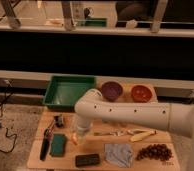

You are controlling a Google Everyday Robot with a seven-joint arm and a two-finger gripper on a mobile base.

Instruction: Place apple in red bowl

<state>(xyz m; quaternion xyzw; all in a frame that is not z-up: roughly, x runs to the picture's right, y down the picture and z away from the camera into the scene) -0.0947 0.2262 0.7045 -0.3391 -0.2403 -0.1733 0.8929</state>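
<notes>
My gripper (80,130) points down over the left-middle of the wooden table (35,160), at the end of the white arm that reaches in from the right. The apple (81,135) shows only as a small yellow-orange patch right at the gripper's tip, mostly hidden by it. I cannot tell whether it is held. The red bowl (141,93) stands at the table's back right, well away from the gripper and to the right of a purple bowl (111,91).
A green tray (70,92) sits at the back left. Near the gripper lie a thin orange piece (73,140), a green sponge (58,144) and a black-handled tool (45,146). In front lie a black block (87,160), a grey cloth (119,153) and grapes, with a banana (142,135) farther back.
</notes>
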